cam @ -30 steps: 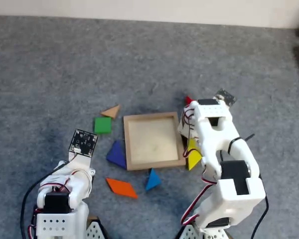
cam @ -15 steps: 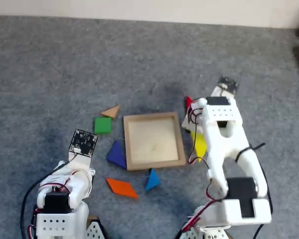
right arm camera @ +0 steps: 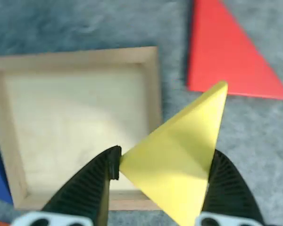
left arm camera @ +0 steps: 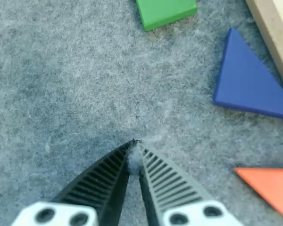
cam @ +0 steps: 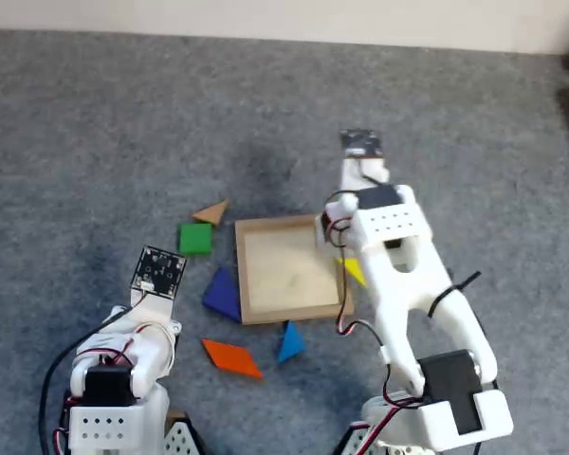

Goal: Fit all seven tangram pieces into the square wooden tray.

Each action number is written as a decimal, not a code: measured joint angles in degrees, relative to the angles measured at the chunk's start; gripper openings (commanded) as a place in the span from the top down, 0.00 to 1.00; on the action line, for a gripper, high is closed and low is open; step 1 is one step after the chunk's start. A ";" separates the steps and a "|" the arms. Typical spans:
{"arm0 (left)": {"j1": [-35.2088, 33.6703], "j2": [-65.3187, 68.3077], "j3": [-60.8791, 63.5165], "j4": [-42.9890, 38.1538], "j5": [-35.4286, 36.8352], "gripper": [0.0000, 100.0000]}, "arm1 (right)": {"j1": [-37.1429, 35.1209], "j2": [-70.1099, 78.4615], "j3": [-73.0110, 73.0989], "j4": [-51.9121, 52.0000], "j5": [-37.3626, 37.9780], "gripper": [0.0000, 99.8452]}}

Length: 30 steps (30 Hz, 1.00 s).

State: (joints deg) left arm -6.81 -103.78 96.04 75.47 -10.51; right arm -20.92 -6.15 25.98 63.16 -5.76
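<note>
Since a sec ago my right arm has swung in from the carpet beside the tray and now hangs over the tray's (cam: 239,275) near-right rim, bringing the yellow triangle (right arm camera: 179,174) along with it. My right gripper (right arm camera: 162,162) is clamped on that piece, one jaw on each side. From the high view a sliver of yellow (cam: 354,272) shows under the arm, just beside the rim. The piece sits across the rim (right arm camera: 151,94), partly over the tray floor and partly over carpet, so it isn't in yet.

My left gripper (left arm camera: 134,146) is pinched closed on nothing, tip just above bare carpet, near the dark blue triangle (left arm camera: 247,84) and the green square (left arm camera: 165,12).

Step in hand, as I judge it: piece no. 1 of 7 (the tray floor looks bare). The red triangle (right arm camera: 221,61) lies on carpet just beyond the tray's corner. The tan triangle (cam: 211,211), orange parallelogram (cam: 232,356) and light blue triangle (cam: 289,343) are all outside too.

Next move prob. calls for:
- shifting further in, so the whole triangle clears the rim
- turning the wrist so its straight edges run parallel w/ the tray walls, ideally tucked into a corner
- lowering it flat before I let go, else an edge may catch on the rim and leave it propped.
</note>
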 measured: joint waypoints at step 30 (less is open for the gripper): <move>0.00 0.00 0.00 0.00 0.00 1.00 | -6.95 14.07 -5.19 -3.08 2.11 0.81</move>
State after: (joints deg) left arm -6.81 -103.78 96.04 75.47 -10.51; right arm -27.87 7.91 20.79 60.09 -3.65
